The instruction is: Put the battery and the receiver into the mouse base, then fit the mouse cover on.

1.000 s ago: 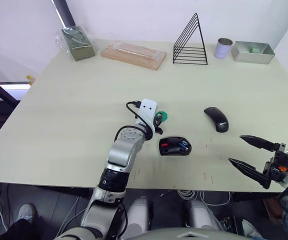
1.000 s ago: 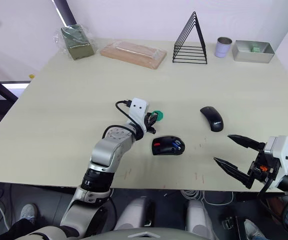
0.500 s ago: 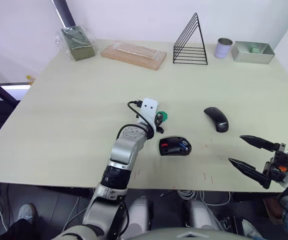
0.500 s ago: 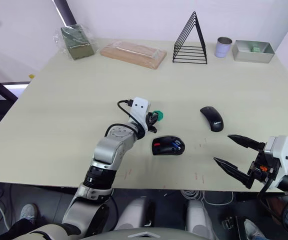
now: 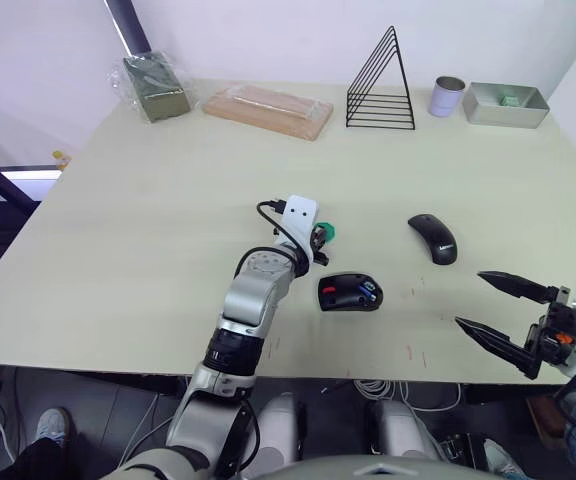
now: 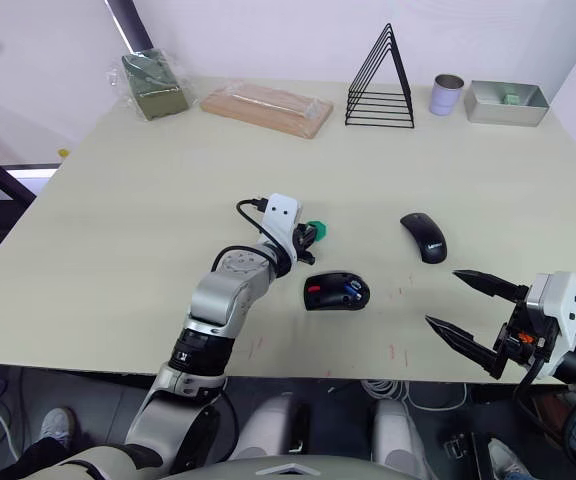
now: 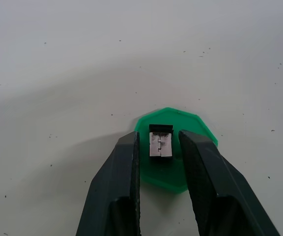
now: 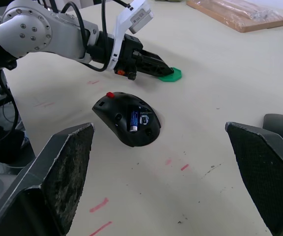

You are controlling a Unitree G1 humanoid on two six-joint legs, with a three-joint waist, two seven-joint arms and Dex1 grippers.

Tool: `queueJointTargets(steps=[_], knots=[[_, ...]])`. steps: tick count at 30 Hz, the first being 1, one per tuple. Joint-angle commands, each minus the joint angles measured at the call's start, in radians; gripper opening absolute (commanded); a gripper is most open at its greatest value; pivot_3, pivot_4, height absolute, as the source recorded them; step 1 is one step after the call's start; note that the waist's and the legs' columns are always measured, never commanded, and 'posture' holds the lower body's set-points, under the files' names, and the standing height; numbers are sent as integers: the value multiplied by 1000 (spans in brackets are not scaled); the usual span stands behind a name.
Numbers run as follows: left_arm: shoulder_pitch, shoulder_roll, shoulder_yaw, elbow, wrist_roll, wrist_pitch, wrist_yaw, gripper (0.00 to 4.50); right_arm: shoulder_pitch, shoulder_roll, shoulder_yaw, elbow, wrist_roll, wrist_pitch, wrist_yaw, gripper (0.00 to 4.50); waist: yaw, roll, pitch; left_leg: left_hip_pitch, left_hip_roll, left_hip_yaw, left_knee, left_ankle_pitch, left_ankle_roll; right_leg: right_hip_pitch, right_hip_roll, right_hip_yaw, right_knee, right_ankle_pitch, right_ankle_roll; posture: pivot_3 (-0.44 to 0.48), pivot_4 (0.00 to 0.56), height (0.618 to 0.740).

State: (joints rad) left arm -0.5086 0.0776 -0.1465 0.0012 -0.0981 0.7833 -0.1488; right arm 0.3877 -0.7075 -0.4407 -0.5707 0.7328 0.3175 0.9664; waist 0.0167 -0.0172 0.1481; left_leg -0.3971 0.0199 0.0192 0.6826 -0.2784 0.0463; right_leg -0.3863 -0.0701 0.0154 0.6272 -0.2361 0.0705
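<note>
- The left tool (image 7: 157, 147) was lowered over a green disc (image 7: 193, 129) on the bench (image 5: 148, 220), near the middle of the top.
- The receiver (image 7: 160, 142) lay on that disc, a small dark nub with a pale metal face, and it sat between the two black fingers (image 7: 123, 162) of the left tool.
- Those fingers stood on either side of the receiver with a thin gap showing on each side, so the left tool was released and not yet clenched on it.
- The mouse base (image 5: 349, 292) rested on the bench just beside the disc, on the side nearer the robot and a little to its right.
- The battery (image 8: 133, 119) already lay in the hollow top of the mouse base, blue with a white end, beside the red parts.
- The mouse cover (image 5: 434, 239) lay apart on the bench, to the right of the mouse base and untouched.
- The right tool (image 5: 496, 308) hung by the near right edge of the bench, its fingers spread wide and holding nothing.
- Along the far edge stood a black wire rack (image 5: 380, 85), a metal cup (image 5: 448, 96), a grey tray (image 5: 506, 105), a wrapped wooden board (image 5: 266, 109) and a bagged green block (image 5: 153, 88).
</note>
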Motion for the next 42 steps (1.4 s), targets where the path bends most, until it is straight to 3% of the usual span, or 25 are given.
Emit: queueJointTargets(steps=[1, 18, 19, 20, 22, 36, 42], knots=[[-1, 2, -5, -40, 10, 12, -2, 1369, 2, -3, -32, -29, 16, -5, -3, 4500, 0, 0, 0, 0, 0, 0, 0, 0, 0, 0, 0, 0, 0, 0, 0, 0, 150, 740], [5, 7, -7, -60, 9, 41, -3, 1369, 7, -2, -27, -37, 19, -1, -11, 4500, 0, 0, 0, 0, 0, 0, 0, 0, 0, 0, 0, 0, 0, 0, 0, 0, 150, 740], [5, 8, -7, -60, 9, 41, -4, 853, 7, -2, -27, -37, 19, -1, -11, 4500, 0, 0, 0, 0, 0, 0, 0, 0, 0, 0, 0, 0, 0, 0, 0, 0, 150, 740], [5, 8, -8, -61, 9, 42, -4, 741, 7, -2, -27, -37, 19, -1, -12, 4500, 0, 0, 0, 0, 0, 0, 0, 0, 0, 0, 0, 0, 0, 0, 0, 0, 150, 740], [5, 9, -9, -62, 10, 42, -5, 102, 8, -1, -26, -38, 19, -1, -13, 4500, 0, 0, 0, 0, 0, 0, 0, 0, 0, 0, 0, 0, 0, 0, 0, 0, 150, 740], [9, 19, 8, -90, -12, 36, -29, 102, 3, -2, -21, -49, 23, 5, -17, 4500, 0, 0, 0, 0, 0, 0, 0, 0, 0, 0, 0, 0, 0, 0, 0, 0, 150, 740], [30, 157, 13, -229, -95, 78, -210, 102, -45, -30, 4, -110, 75, 72, -52, 4500, -4, 0, 0, 0, 1, 0, 0, 0, 0, -1, 0, 0, 0, -1, -1, 0, 150, 740]])
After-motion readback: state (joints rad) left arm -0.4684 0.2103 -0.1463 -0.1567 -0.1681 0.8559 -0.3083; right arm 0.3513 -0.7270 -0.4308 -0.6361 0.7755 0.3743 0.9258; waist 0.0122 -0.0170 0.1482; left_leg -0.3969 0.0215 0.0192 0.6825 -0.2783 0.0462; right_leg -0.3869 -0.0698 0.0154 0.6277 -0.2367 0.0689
